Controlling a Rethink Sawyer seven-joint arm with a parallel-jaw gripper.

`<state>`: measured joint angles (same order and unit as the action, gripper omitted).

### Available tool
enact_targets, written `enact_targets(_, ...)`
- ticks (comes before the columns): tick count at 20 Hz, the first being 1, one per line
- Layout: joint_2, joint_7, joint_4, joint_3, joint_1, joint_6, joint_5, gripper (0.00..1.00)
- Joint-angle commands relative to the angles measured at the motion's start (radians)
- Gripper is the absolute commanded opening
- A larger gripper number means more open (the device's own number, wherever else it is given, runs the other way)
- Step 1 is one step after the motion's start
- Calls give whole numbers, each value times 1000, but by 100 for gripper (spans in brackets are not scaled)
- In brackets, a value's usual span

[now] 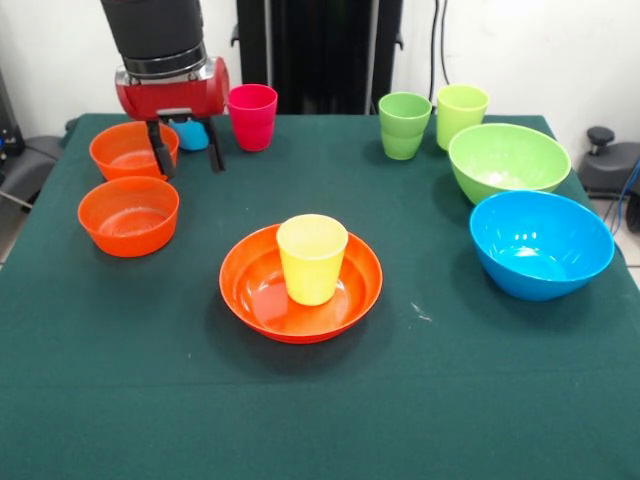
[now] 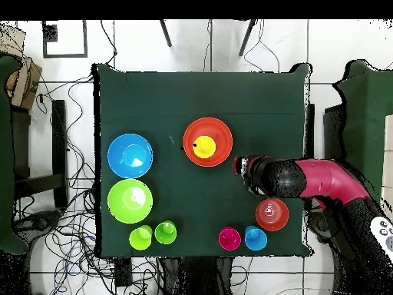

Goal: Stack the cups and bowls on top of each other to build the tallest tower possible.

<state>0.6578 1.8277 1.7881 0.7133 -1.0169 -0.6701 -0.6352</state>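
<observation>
where arm hangs, blue cup sits half hidden.

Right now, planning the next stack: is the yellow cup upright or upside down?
Upright: the yellow cup shows an open top, in the wide orange bowl.

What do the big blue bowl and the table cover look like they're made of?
The big blue bowl looks like glossy moulded plastic: bright white glints sit on its smooth inner wall. The table cover looks like matte dark green cloth, perhaps felt: it shows no reflections and has a soft, even surface.
</observation>
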Motion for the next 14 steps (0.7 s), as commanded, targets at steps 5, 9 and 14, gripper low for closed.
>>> enact_targets(5,-45,-279,-72,-11,30,-82,-125,100)
enact_targets(9,-29,-292,-48,-8,8,-86,-121,100)
enact_targets(14,-13,-315,-32,-5,-23,-92,-120,100)
